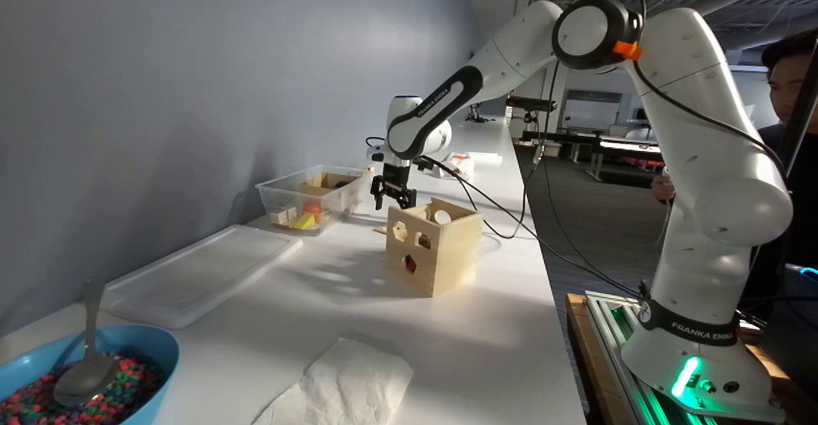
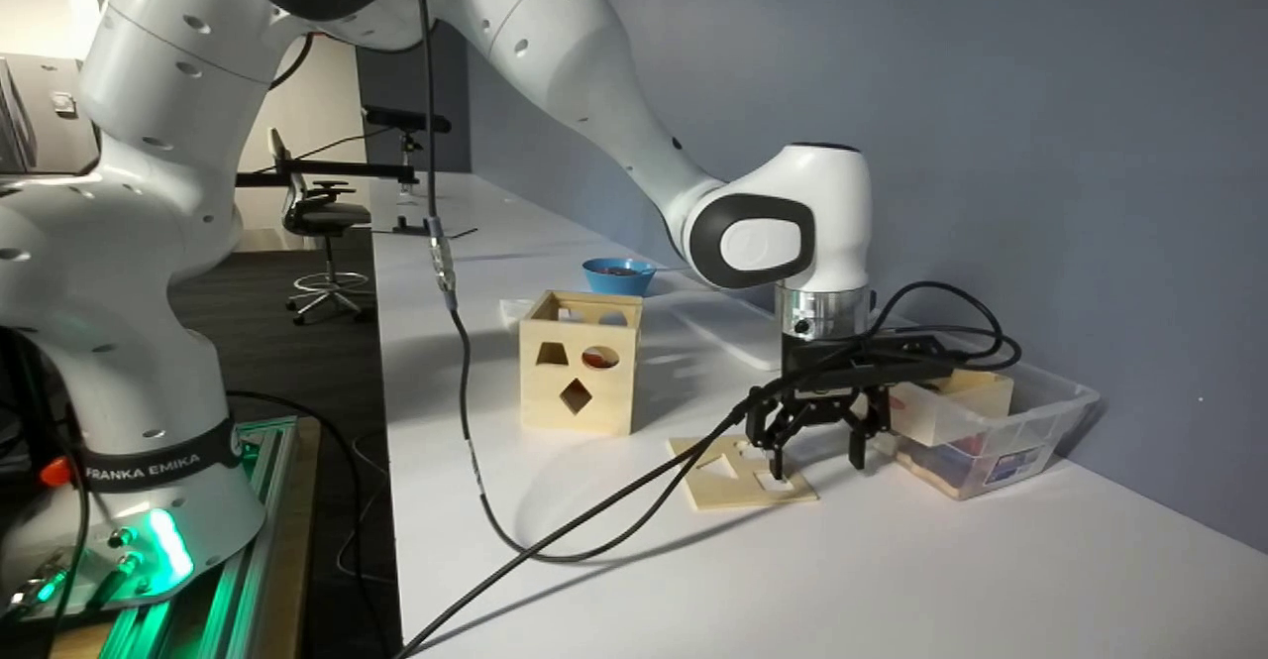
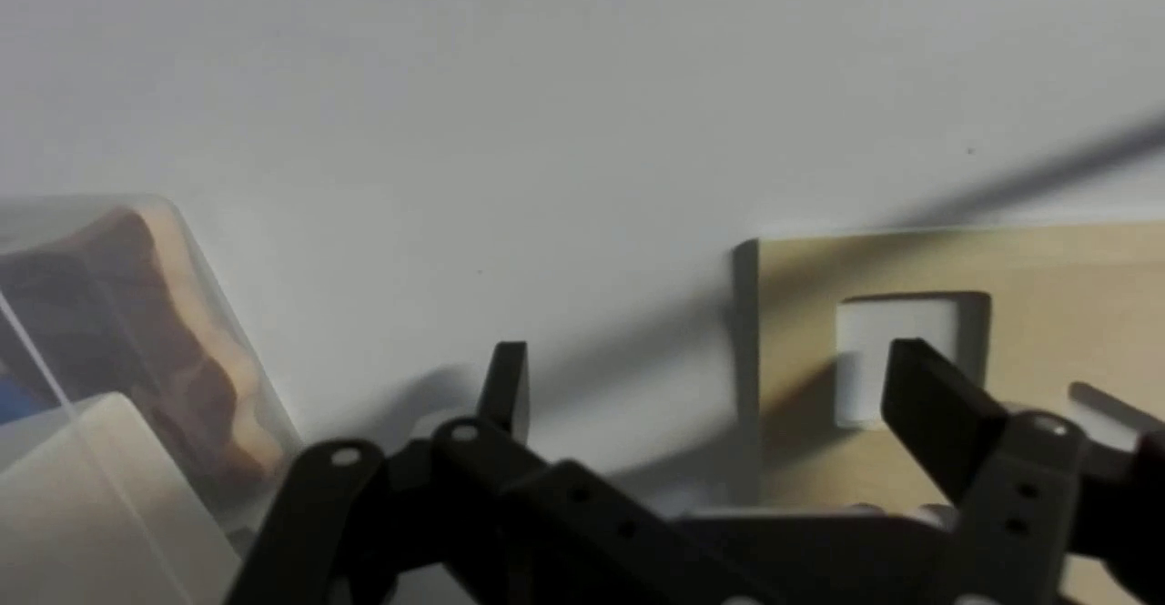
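Observation:
My gripper [image 2: 817, 463] points down with its fingers apart and nothing between them. In the wrist view the two fingertips [image 3: 710, 359] are wide open. A flat wooden board [image 2: 738, 496] with cut-out holes lies on the table just below the gripper. In the wrist view one fingertip overlaps the square hole of the board [image 3: 1047, 350], and the other is over the white table; the fingers appear above the surface. A wooden cube box [image 1: 457, 252] with shaped holes stands upright nearby; it also shows in an exterior view [image 2: 604, 406]. In an exterior view the gripper [image 1: 392, 198] is behind the cube.
A clear plastic bin [image 2: 1040, 426] with blocks and a wooden tray stands beside the gripper, against the wall. Its lid [image 1: 204, 271] lies flat. A blue bowl [image 1: 160, 348] holds a spoon [image 1: 89, 374] and small coloured bits. A crumpled napkin [image 1: 358, 374] lies nearby. Cables [image 2: 634, 491] hang from the arm.

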Robot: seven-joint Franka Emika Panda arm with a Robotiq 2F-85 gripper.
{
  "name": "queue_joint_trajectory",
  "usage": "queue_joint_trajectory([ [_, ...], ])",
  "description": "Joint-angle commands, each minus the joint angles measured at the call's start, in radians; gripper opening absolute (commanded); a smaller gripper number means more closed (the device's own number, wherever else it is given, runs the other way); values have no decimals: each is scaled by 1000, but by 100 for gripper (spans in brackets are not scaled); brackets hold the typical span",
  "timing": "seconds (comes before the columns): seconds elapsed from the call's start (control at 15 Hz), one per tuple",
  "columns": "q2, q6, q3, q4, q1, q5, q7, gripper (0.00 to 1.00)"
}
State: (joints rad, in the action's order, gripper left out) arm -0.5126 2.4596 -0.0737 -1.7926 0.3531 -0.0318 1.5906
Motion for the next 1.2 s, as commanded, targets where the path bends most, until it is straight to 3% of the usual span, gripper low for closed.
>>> queue_joint_trajectory([
  [0.0,-19,4,21,21,24,12,78,100],
  [0.47,-31,-3,29,13,37,77,61,96],
  [0.53,-33,-11,28,18,39,89,53,74],
  [0.67,-40,-24,28,28,46,111,50,69],
  [1.13,-71,-218,8,137,34,101,39,19],
])
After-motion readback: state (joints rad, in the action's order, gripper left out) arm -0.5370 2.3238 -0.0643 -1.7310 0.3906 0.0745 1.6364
